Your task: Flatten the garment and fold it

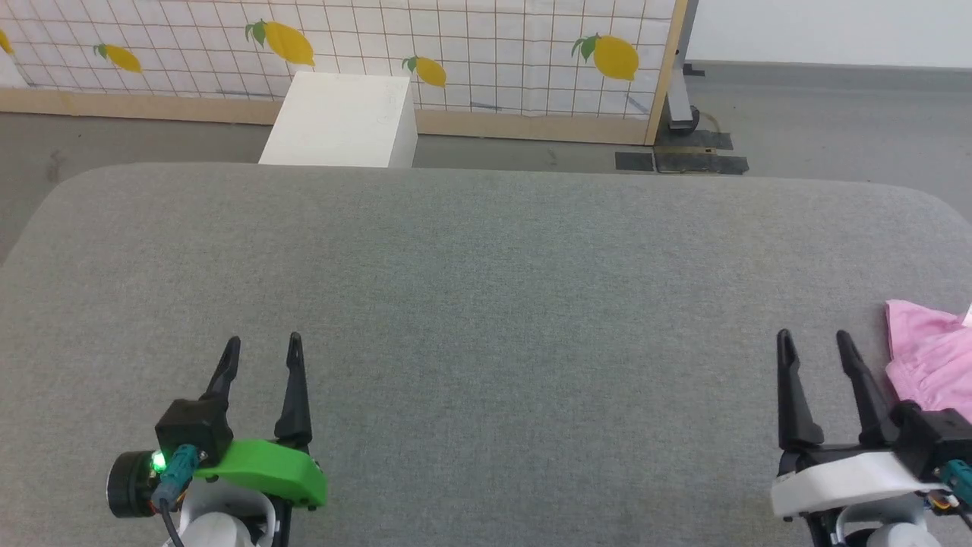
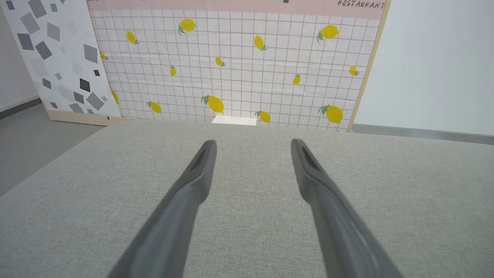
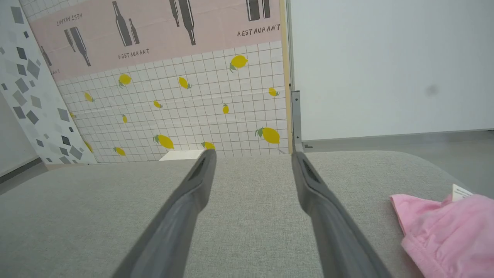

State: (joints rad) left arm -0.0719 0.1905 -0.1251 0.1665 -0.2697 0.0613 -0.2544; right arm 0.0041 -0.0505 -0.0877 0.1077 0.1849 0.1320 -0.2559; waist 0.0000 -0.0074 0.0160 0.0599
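Grey cushion [image 1: 486, 266]: garment [image 1: 930, 357] beside right fingers [image 1: 859, 380]

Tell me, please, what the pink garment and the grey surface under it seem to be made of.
The garment looks like thin, soft cloth, matte: it wrinkles and its edge is gathered; the fibre cannot be told. The grey surface looks like matte woven upholstery fabric, with a fine weave and rounded corners, possibly padded.

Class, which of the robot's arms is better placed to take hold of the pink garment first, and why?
Right. The right gripper hangs open close beside the garment, while the left gripper, also open, is far across the grey surface.
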